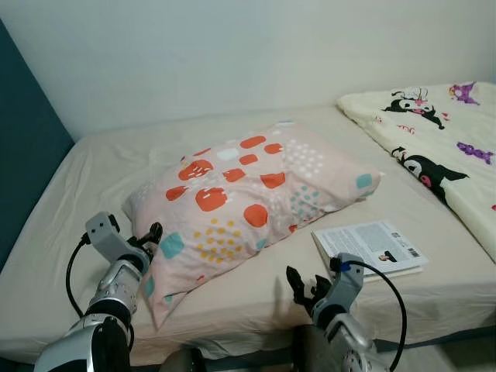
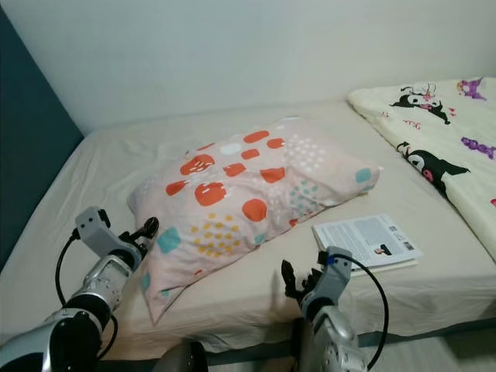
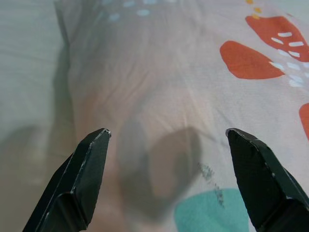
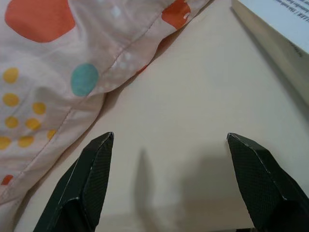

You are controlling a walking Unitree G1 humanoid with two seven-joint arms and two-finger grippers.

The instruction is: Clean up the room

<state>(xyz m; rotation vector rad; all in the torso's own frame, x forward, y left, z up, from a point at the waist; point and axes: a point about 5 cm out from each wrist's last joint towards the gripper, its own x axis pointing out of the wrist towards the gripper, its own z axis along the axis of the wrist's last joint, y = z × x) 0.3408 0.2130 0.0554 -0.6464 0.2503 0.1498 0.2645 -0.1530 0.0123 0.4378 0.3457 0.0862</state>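
Bed point(image 1: 77, 201): beige sheet, set against a white wall, with a dark teal panel along its far-left side.
Pillow point(image 1: 248, 194): pale pink with orange, teal and yellow spots, lying slantwise mid-bed; the landmark for all else.
Book point(image 1: 370, 246): lies flat just beside the pillow's near-right corner, close to the bed's front edge; white cover with lines of small print and a barcode, too small to read.
Blanket point(image 1: 442, 147): cream, printed with black-and-white cartoon figures, spread well to the right of the pillow.
Left gripper point(image 1: 151, 232): at the pillow's near-left end, fingers spread wide, tips hovering close over the pillow fabric in the left wrist view, holding nothing.
Right gripper point(image 1: 304, 288): over bare sheet in front of the pillow's near edge, between pillow and book; fingers wide apart, empty, touching neither.
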